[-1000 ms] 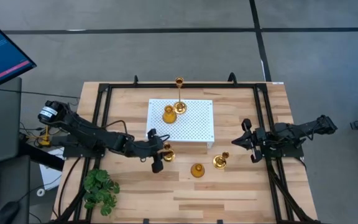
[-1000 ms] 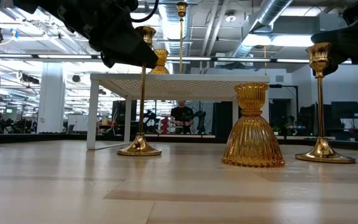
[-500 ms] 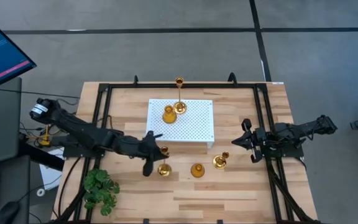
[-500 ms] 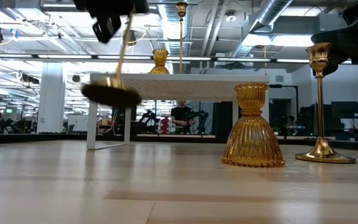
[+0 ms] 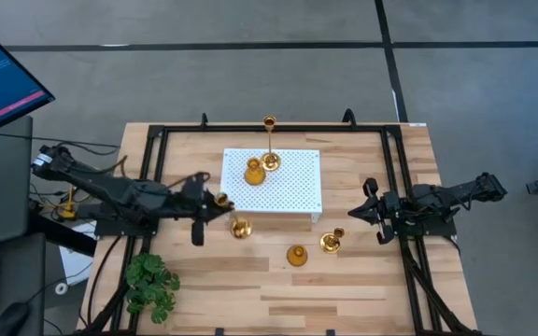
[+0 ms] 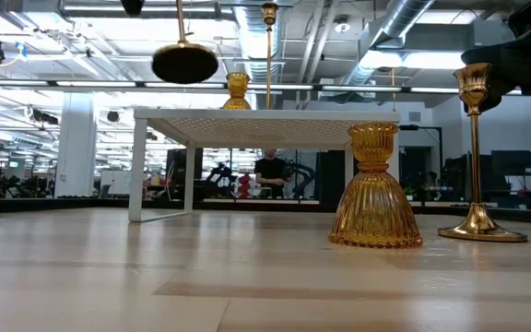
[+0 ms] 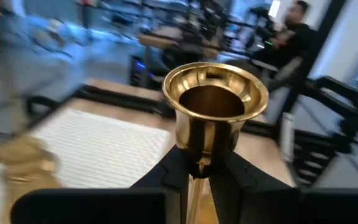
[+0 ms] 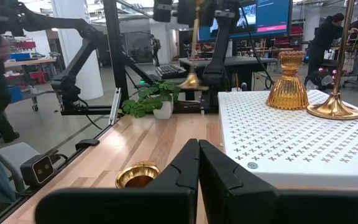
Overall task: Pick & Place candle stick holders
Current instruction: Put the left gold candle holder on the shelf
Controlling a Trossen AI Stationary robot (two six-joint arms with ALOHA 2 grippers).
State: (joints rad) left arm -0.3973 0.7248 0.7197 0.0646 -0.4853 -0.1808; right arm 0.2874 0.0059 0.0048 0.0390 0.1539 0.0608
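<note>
High view: the left pincer (image 5: 215, 205) carries a slim candle stick holder (image 5: 232, 219) clear of the tabletop (image 5: 362, 280), beside the white board (image 5: 292, 187). Left wrist view: fingers (image 7: 174, 174) clamp its stem; swinging could strike the board. Right wrist view: the right pincer (image 8: 199, 163) is closed, empty.

White perforated board (image 5: 271, 180) mid-table — green plant (image 5: 151, 285) near front-left corner.

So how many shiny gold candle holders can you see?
5. Two stand on the white board: a short one and a tall one. Two sit on the table and. The left gripper holds one up.
</note>
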